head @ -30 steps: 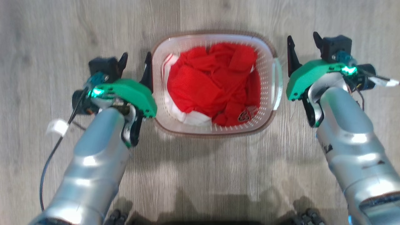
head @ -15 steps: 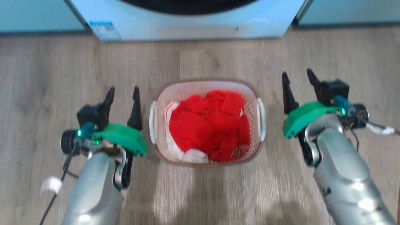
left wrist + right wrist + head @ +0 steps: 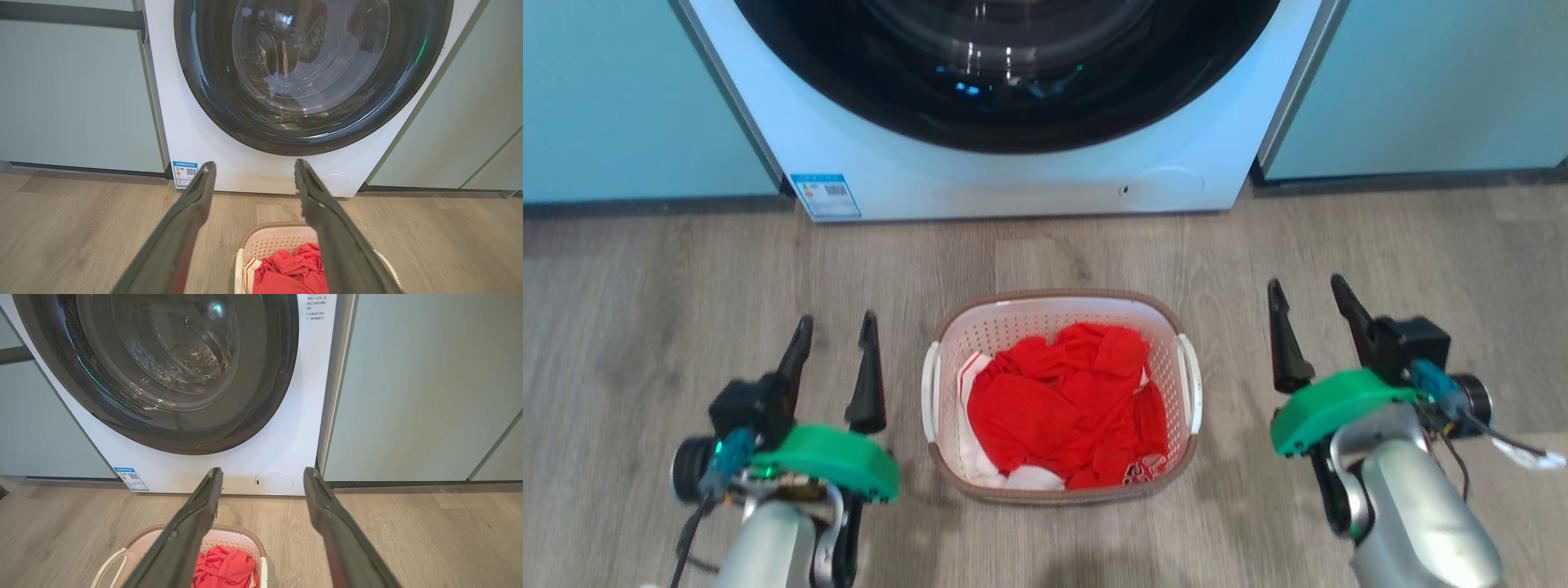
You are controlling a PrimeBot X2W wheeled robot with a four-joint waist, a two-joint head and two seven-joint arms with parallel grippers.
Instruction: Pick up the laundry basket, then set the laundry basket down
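"So, nearest the bottom edge of the head view, how did the grippers stand?"

"The left gripper (image 3: 836,322) was at lower left and the right gripper (image 3: 1305,286) at lower right. Each had its two dark fingers spread wide, holding nothing and touching nothing."

"And the laundry basket?"

"The laundry basket (image 3: 1058,296) sat on the wooden floor (image 3: 645,327) at lower centre, between the two grippers and apart from both. Red clothes (image 3: 1062,408) lay inside it, with some white cloth underneath."

"Was there any writing?"

"Farther up, the white washing machine (image 3: 980,184) bore a small blue-and-white sticker (image 3: 826,194) at its lower left corner. The left wrist view showed a QR-like square on it, but the text was too small to read. In the right wrist view, a few lines of small print (image 3: 316,306) sat at the top edge, right of the dark round door (image 3: 163,375), equally unreadable. A round flap (image 3: 1168,181) marked the machine's lower right. Pale green cabinets (image 3: 621,98) stood on either side."
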